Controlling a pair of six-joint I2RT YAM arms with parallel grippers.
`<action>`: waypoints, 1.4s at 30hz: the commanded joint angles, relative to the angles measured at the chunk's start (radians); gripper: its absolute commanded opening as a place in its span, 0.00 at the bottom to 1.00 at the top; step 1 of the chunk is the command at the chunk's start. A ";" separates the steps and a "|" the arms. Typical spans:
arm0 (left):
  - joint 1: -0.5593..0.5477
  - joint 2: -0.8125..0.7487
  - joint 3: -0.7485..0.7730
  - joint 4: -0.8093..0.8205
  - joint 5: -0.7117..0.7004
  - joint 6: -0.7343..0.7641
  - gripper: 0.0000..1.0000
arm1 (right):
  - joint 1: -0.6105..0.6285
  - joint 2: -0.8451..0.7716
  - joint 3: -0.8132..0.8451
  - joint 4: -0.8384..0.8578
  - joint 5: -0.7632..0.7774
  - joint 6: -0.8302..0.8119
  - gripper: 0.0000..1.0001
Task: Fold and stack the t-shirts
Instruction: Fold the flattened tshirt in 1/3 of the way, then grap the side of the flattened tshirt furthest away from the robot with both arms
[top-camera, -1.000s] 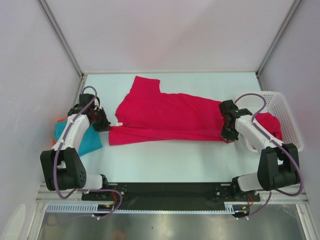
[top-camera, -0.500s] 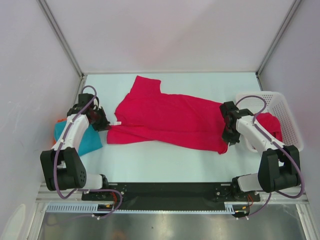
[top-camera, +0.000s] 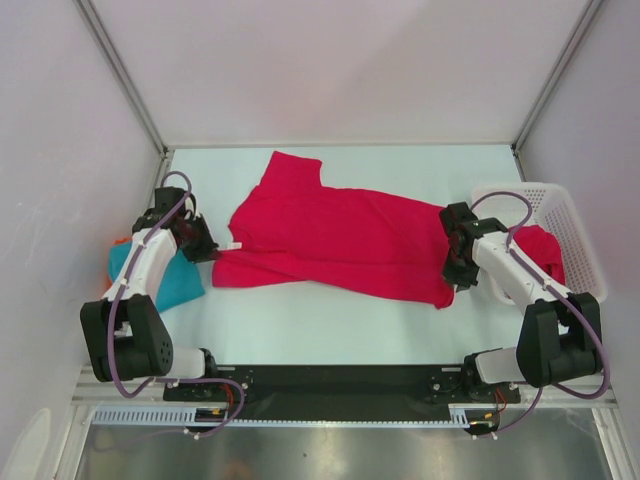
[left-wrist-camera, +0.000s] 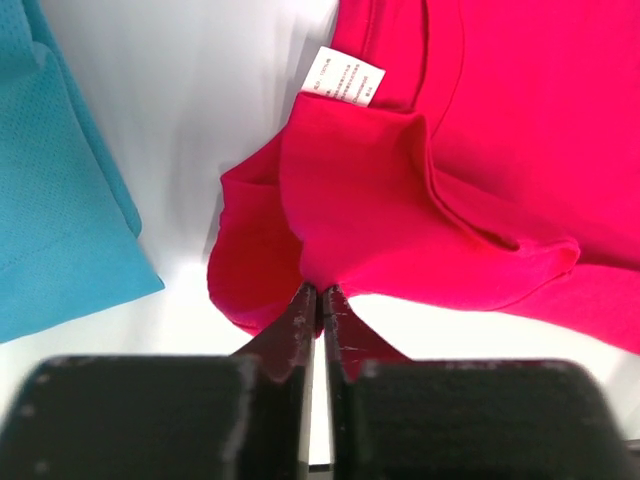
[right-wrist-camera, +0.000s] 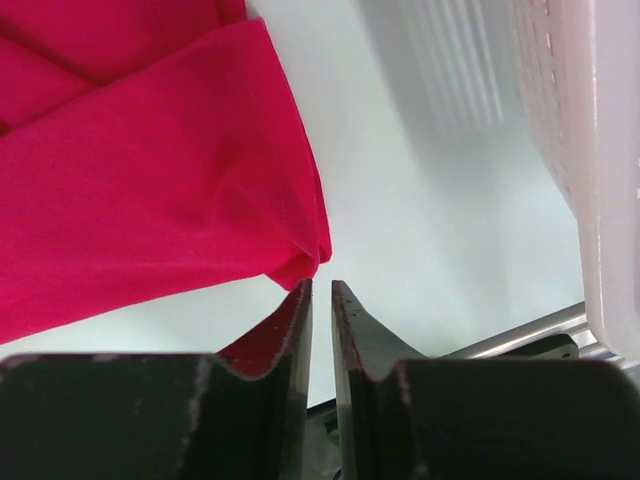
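Note:
A crimson t-shirt (top-camera: 340, 235) lies spread across the middle of the table, its white label (left-wrist-camera: 343, 80) near the left edge. My left gripper (top-camera: 212, 250) is shut on a fold of its left hem (left-wrist-camera: 321, 290). My right gripper (top-camera: 458, 275) stands open by a narrow gap at the shirt's right end. The shirt's corner (right-wrist-camera: 300, 262) lies just ahead of the fingertips (right-wrist-camera: 321, 285) with nothing between them. A teal t-shirt (top-camera: 170, 280) lies at the left edge under the left arm. A second crimson t-shirt (top-camera: 540, 250) sits in the basket.
The white mesh basket (top-camera: 570, 215) stands at the right edge, its wall (right-wrist-camera: 590, 150) close beside the right gripper. A bit of orange cloth (top-camera: 118, 243) peeks out beside the teal shirt. White walls enclose the table on three sides.
The right gripper has opened and let go of the shirt's right corner, which has slumped onto the table. The left gripper has stayed shut on the hem.

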 joint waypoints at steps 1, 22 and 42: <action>0.017 -0.016 0.004 0.022 0.002 0.031 0.24 | 0.009 -0.003 0.027 0.020 -0.016 -0.017 0.20; -0.005 0.613 0.855 0.037 0.249 -0.072 1.00 | -0.083 0.632 0.774 0.129 0.102 -0.111 0.23; -0.057 1.144 1.276 0.253 0.361 -0.315 1.00 | -0.169 0.830 0.942 0.191 0.032 -0.132 0.43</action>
